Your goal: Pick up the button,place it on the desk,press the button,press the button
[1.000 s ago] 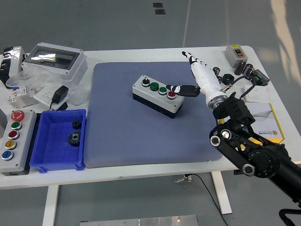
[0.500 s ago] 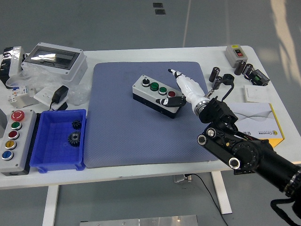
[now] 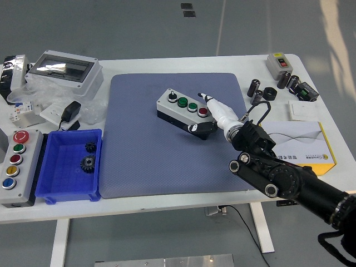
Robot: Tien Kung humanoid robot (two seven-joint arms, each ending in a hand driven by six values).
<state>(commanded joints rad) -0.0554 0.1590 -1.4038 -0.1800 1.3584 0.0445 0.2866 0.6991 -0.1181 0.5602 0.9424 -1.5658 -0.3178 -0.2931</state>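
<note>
The grey button box (image 3: 181,108), with a black knob, two green buttons and a red button (image 3: 203,112) on top, lies at a slant on the blue mat (image 3: 144,161). My right hand (image 3: 213,112), white with black fingertips, is clamped over the box's right end. Its thumb (image 3: 196,127) lies against the box's front face, and a finger (image 3: 202,95) reaches past the far edge beside the red button. The box rests flat on the mat. The black right arm (image 3: 278,175) comes in from the lower right. My left hand is out of view.
At the left are a blue bin (image 3: 58,192) holding gears, a long panel of coloured buttons (image 3: 28,167) and a grey enclosure (image 3: 64,69). A yellow and white box (image 3: 311,146), black cylinders (image 3: 261,89) and a small switch box (image 3: 278,63) are at the right.
My right hand has swung left and down from beside the red button to the box's right end, with the thumb now on the front face. The box has stayed in place.
</note>
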